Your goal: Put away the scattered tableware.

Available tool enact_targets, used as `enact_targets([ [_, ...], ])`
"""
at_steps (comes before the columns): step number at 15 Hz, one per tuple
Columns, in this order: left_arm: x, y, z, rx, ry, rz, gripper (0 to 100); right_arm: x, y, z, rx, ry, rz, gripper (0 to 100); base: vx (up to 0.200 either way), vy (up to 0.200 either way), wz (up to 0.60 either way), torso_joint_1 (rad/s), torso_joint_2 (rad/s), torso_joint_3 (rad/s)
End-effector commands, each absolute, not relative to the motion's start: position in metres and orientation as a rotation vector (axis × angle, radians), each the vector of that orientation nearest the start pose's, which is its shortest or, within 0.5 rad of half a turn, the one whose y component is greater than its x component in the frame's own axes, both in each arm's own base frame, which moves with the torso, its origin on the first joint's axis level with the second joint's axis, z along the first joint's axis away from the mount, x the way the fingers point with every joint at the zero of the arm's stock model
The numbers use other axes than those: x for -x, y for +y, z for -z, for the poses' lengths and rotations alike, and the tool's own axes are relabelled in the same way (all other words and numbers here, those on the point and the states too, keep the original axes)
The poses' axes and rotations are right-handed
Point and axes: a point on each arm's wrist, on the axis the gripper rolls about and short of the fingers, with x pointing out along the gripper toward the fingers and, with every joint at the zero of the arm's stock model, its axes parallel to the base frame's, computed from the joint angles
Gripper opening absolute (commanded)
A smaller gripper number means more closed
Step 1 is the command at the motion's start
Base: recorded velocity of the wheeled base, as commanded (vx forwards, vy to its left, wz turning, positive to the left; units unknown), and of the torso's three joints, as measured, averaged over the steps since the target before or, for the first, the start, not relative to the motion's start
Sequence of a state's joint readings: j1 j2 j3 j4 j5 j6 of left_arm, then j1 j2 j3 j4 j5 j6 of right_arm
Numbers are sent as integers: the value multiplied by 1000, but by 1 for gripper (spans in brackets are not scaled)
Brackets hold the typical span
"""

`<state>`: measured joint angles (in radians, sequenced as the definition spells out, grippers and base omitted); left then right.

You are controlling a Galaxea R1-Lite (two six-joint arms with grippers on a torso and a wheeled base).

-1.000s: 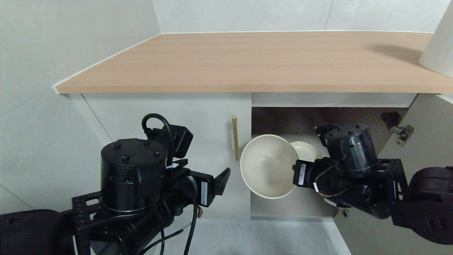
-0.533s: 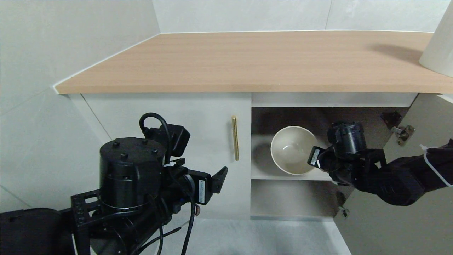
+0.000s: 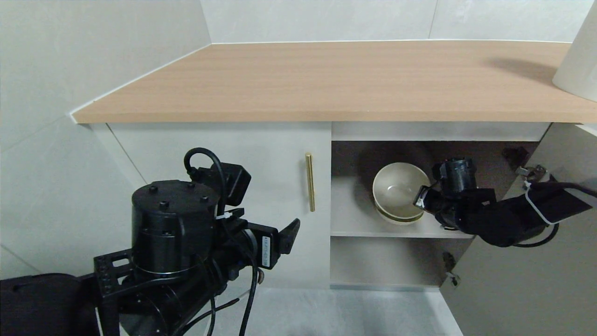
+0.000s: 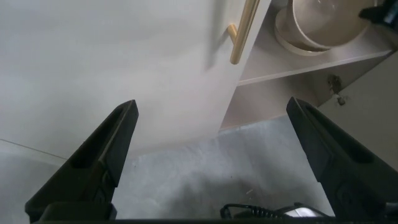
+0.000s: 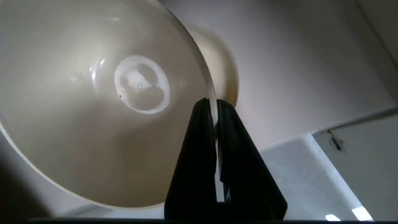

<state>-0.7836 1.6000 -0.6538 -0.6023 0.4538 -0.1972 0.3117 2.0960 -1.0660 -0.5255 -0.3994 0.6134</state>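
Shallow cream dish [image 3: 392, 218] mostly hidden under the round cream bowl [image 3: 400, 189], white rounded object [image 3: 578, 65] cut by the edge

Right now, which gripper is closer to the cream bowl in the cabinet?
Right. The right gripper grips the cream bowl by its rim on the cabinet shelf; the left gripper hangs open outside, before the closed door, apart from it.

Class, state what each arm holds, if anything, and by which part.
The right gripper holds the cream bowl by its rim, jaws closed across the edge. The left gripper holds nothing; its jaws stand open.
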Motion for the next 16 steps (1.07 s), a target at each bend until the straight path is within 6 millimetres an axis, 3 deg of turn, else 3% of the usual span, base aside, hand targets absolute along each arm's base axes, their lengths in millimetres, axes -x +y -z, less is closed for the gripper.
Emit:
enact_targets([
  [1, -196, -182, -167, -10, 318, 296, 100, -388, 105, -86, -427, 444, 257, 0, 0, 0, 0, 0, 0, 0],
  [15, -197, -182, -165, -13, 321, 295, 100, -391, 110, -79, -433, 465, 243, 0, 0, 0, 0, 0, 0, 0],
  [16, -197, -182, -165, -13, 321, 295, 100, -391, 110, -79, -436, 468, 235, 100, 0, 0, 0, 0, 0, 0],
])
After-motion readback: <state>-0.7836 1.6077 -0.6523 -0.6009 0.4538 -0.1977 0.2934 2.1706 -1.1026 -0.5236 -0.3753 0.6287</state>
